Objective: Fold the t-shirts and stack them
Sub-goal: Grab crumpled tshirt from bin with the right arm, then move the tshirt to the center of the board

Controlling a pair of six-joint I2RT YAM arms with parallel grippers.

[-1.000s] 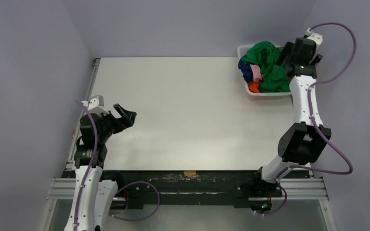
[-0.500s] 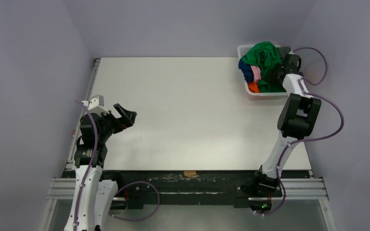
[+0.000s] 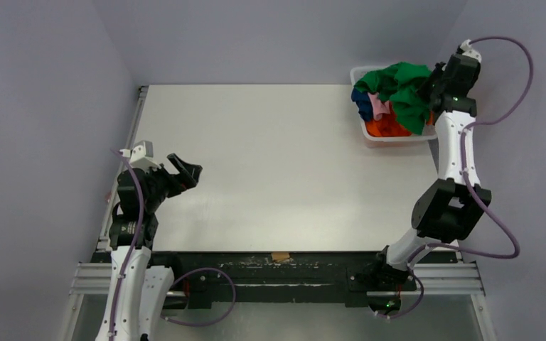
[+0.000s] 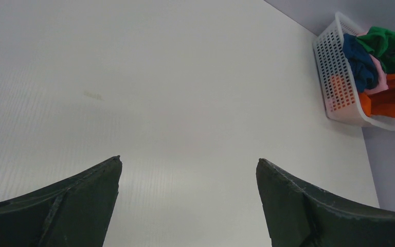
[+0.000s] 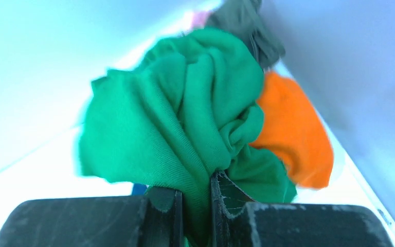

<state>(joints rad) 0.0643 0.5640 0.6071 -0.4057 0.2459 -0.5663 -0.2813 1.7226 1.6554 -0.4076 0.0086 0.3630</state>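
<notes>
One white basket (image 3: 361,74) at the worktop's (image 3: 270,156) far right corner holds five t-shirts: green t-shirt (image 3: 402,92), orange t-shirt (image 3: 386,128), pink t-shirt (image 3: 378,105), navy t-shirt (image 3: 362,104) and a grey t-shirt (image 5: 247,25) only partly seen. The right hand (image 5: 195,194) is clamped on the green t-shirt over the basket. The left hand (image 4: 187,163) hovers above the near left of the worktop, fingers wide apart.

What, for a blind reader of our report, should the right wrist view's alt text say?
The right claw is shut on a bunched fold of the green t-shirt, which fills the middle of the frame. An orange t-shirt shows behind it on the right, and a grey t-shirt at the top.
</notes>
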